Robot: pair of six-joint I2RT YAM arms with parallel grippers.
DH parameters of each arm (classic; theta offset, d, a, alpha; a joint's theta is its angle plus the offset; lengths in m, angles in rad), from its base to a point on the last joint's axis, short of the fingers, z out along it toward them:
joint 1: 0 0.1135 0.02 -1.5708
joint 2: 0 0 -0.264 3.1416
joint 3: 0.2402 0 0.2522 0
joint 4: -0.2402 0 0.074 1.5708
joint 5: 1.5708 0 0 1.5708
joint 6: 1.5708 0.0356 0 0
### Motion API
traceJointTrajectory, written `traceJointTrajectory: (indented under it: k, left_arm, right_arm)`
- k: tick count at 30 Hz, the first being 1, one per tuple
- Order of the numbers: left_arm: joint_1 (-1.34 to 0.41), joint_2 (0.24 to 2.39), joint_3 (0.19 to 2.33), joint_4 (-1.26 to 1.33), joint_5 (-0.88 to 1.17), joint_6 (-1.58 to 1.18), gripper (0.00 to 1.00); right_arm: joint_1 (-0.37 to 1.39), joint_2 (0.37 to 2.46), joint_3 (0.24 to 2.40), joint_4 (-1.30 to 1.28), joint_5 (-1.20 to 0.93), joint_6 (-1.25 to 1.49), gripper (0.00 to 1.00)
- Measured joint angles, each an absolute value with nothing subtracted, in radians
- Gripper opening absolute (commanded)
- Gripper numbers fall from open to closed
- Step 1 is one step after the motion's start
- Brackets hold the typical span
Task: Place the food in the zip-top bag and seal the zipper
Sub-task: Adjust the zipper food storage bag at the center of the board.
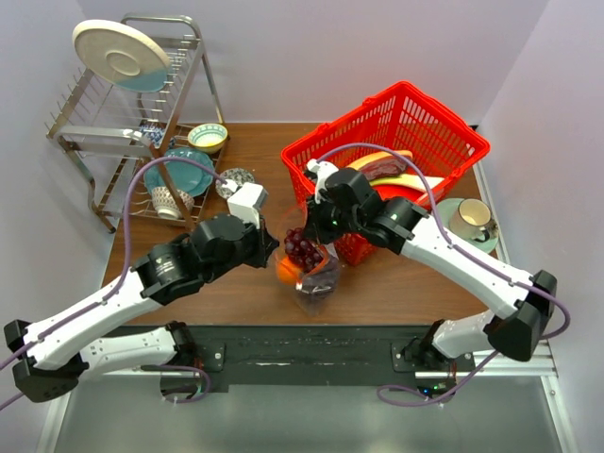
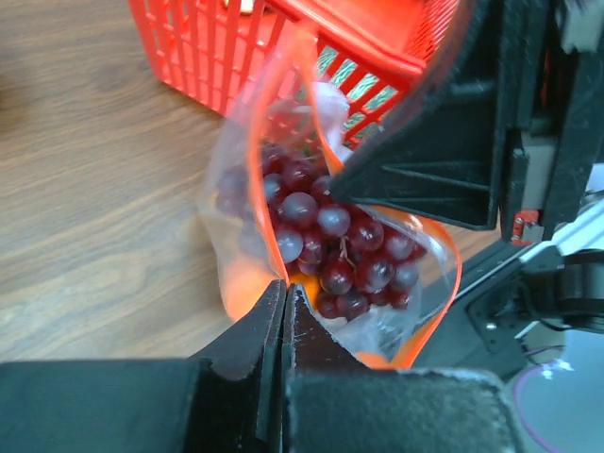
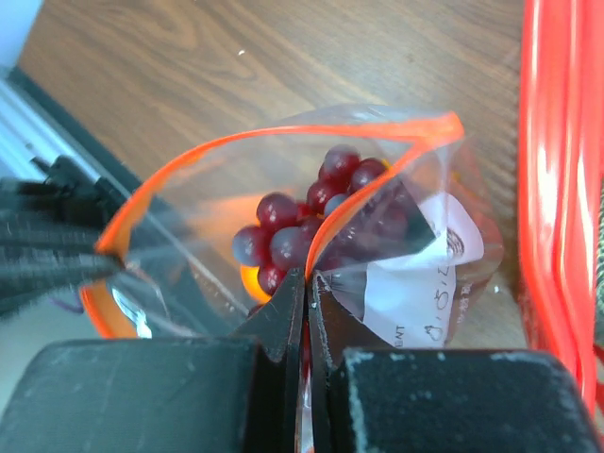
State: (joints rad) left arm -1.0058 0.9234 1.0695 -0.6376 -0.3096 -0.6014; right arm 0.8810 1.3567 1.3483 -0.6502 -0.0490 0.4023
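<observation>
The clear zip-top bag [image 1: 316, 283] hangs open between my two grippers, just above the table. Dark purple grapes [image 1: 302, 247] fill its mouth, and an orange fruit [image 1: 286, 271] shows under them. My left gripper [image 2: 284, 288] is shut on the near rim of the bag. My right gripper [image 3: 307, 278] is shut on the opposite rim, right on the red-orange zipper [image 3: 377, 193]. The zipper gapes in a wide loop around the grapes [image 3: 293, 231]. A white label [image 3: 425, 283] shows on the bag's side.
The red mesh basket [image 1: 453, 142] stands right behind the bag, holding other toy food. A dish rack [image 1: 189, 66] with a plate, bowls and cups occupies the back left. A cup on a saucer [image 1: 472, 222] sits at the right edge.
</observation>
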Motion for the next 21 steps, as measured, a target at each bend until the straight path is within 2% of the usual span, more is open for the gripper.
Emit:
traceJointTrajectory:
  k: [10, 13, 14, 15, 16, 17, 21]
  left_arm:
    - [-0.992, 1.009, 1.069, -0.549, -0.314, -0.554, 0.00]
    - [-0.981, 1.040, 1.078, -0.532, -0.294, -0.527, 0.29]
    - [-0.976, 1.052, 1.084, -0.527, -0.284, -0.515, 0.58]
    - [-0.975, 1.063, 1.088, -0.518, -0.271, -0.504, 0.78]
    - [-0.975, 1.071, 1.090, -0.507, -0.257, -0.489, 0.93]
    - [-0.975, 1.075, 1.090, -0.495, -0.239, -0.488, 1.00]
    - [-0.976, 1.055, 1.066, -0.429, -0.172, -0.467, 1.00]
  right_arm:
    - [0.854, 1.443, 1.419, -0.651, 0.014, 0.399, 0.00]
    - [0.834, 1.444, 1.427, -0.652, 0.020, 0.399, 0.00]
    - [0.828, 1.446, 1.430, -0.653, 0.023, 0.399, 0.00]
    - [0.822, 1.449, 1.435, -0.655, 0.025, 0.399, 0.00]
    - [0.815, 1.452, 1.438, -0.657, 0.025, 0.399, 0.00]
    - [0.807, 1.454, 1.440, -0.657, 0.022, 0.399, 0.00]
    - [0.774, 1.457, 1.440, -0.658, -0.002, 0.402, 0.00]
